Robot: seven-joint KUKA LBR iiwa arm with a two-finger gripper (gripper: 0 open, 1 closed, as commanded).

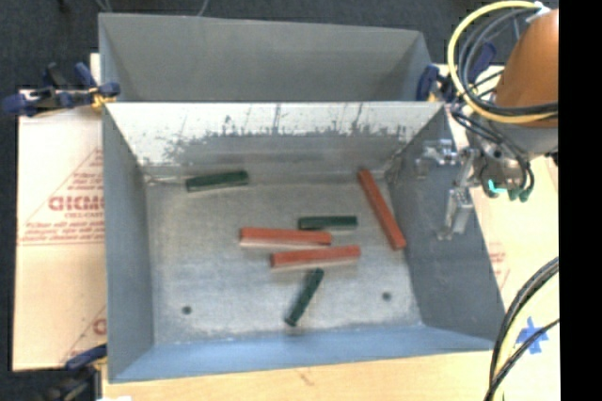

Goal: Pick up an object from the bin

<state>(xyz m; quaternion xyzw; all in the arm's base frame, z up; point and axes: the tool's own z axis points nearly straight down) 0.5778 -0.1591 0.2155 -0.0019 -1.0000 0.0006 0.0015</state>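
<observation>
A grey metal bin (pixel 124 248) seen from above holds six small sticks scattered flat on its floor; places here are given from the slanted orange stick (pixel 381 208), which lies by the right edge of the floor. Far to its left and slightly higher lies a lone green stick (pixel 216 181), apart from the others. Nearer, to its left and lower, two orange sticks lie almost parallel and close together, the upper orange stick (pixel 285 237) and the lower orange stick (pixel 315 255). A short green stick (pixel 327 223) lies just left of the slanted one, above that pair. A tilted green stick (pixel 304 296) lies below and to its left, near the front wall. Just to the right of the slanted orange stick, over the bin's sloping right wall, hangs the robot's tool (pixel 457 218), carrying nothing; whether it is wide or narrow cannot be told. The pick appears not yet made: every stick rests on the floor, so descent, grasp and lift all seem left to do.
</observation>
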